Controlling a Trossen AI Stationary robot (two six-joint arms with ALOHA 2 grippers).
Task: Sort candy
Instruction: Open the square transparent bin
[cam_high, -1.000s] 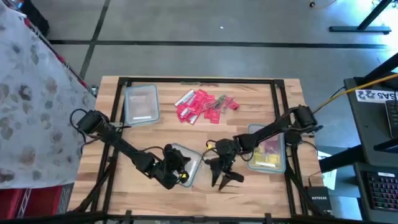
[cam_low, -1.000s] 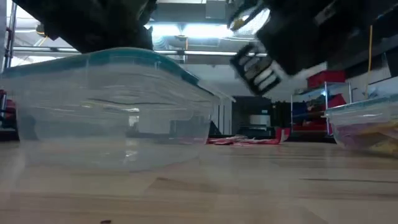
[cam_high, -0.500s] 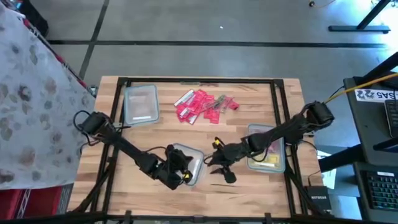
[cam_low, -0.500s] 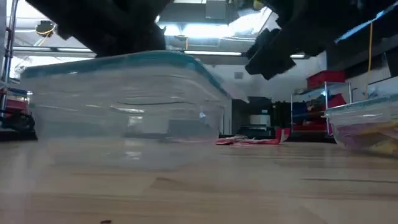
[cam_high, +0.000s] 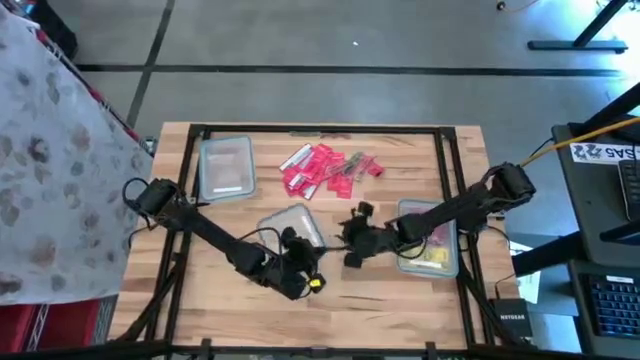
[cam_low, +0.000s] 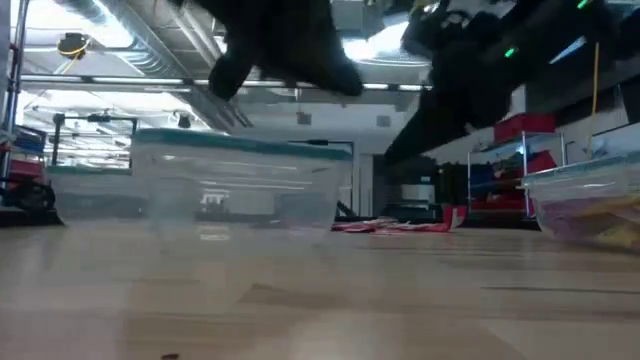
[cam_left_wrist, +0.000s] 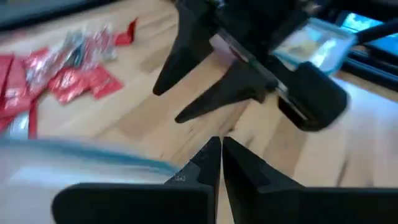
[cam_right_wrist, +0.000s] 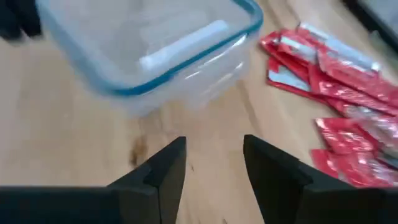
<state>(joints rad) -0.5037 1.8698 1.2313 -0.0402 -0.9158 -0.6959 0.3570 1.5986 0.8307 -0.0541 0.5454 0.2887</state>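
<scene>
The candy (cam_high: 325, 170), mostly red wrapped pieces, lies in a loose pile on the wood at the far middle; it also shows as candy (cam_right_wrist: 336, 93). A clear tub (cam_high: 293, 225) with a blue rim stands on its base at the table's middle. My left gripper (cam_left_wrist: 221, 146) is shut and sits low at that tub's near right corner. My right gripper (cam_right_wrist: 214, 162) is open with nothing between its fingers; it points toward the table's left at the tub (cam_right_wrist: 149, 50) and stands just right of it. My left gripper has its shut fingers beside the tub's blue rim at the near right corner (cam_left_wrist: 174, 167), coming level from the near side. Whether a finger touches the rim, I cannot tell. The tub stands flat on the table.
A second clear tub (cam_high: 227, 165) stands at the far left. A third tub (cam_high: 432, 238) with yellow pieces inside stands at the right, under my right arm. Bare wood lies along the near edge. A black frame rail (cam_high: 320, 130) runs along the far edge.
The middle tub has moved from near the front edge toward the far edge, and my left gripper has gone to the right. My right gripper has gone toward the far edge and turned from pointing at the near edge to pointing toward the table's left.
</scene>
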